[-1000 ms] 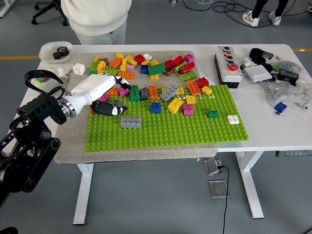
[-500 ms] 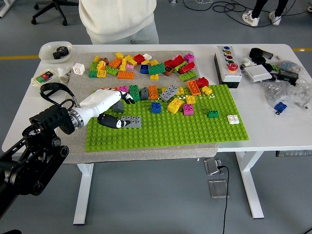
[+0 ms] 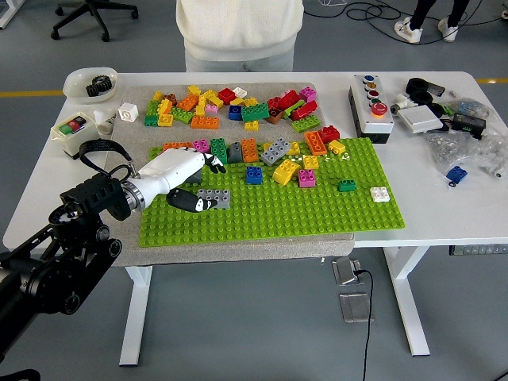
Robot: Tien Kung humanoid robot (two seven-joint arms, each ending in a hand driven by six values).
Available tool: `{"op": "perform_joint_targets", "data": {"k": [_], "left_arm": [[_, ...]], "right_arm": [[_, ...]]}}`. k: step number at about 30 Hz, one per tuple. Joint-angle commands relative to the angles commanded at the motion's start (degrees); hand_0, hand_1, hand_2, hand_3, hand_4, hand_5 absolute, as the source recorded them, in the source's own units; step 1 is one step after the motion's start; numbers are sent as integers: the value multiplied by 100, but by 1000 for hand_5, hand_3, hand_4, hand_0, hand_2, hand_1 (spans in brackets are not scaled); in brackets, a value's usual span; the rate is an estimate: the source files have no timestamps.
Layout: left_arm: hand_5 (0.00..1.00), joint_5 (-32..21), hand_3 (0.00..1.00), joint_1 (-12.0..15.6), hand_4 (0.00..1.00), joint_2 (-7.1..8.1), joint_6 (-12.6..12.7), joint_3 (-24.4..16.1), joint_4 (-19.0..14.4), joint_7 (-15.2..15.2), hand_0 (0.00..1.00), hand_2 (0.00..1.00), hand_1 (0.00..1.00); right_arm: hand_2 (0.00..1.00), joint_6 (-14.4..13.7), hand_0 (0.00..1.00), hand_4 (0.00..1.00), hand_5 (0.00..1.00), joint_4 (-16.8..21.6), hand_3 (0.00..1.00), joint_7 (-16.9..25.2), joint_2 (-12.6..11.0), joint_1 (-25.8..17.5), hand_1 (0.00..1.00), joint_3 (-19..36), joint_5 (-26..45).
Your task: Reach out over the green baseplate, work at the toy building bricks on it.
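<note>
Green baseplate (image 3: pixel 317 208): left hand (image 3: pixel 194 181), fingers loosely spread over grey brick (image 3: pixel 216 198), gripping nothing; a glancing touch may skid it sideways.

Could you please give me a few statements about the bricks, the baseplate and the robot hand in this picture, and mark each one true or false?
1. The left robot hand reaches in over the green baseplate. True.
2. The grey brick lies off the baseplate on the bare white table. False: it sits on the baseplate, right by the hand's thumb.
3. A loose pile of bricks lies beyond the baseplate's far edge. True.
4. A small white brick sits near the baseplate's right edge. True.
5. The person at the far side is holding a brick over the table. False: only the torso shows, and no hands are in view.
6. The control box stands on the baseplate. False: it stands on the white table beside it.
</note>
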Motion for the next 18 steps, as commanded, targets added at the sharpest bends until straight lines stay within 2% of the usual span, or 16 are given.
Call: {"op": "perform_joint_targets", "data": {"k": [18], "left_arm": [[217, 0, 643, -281, 764, 84, 468, 514, 608, -224, 866, 663, 784]], "right_arm": [[612, -6, 729, 702, 520, 0, 515, -7, 11, 20, 609, -24, 56]]}}
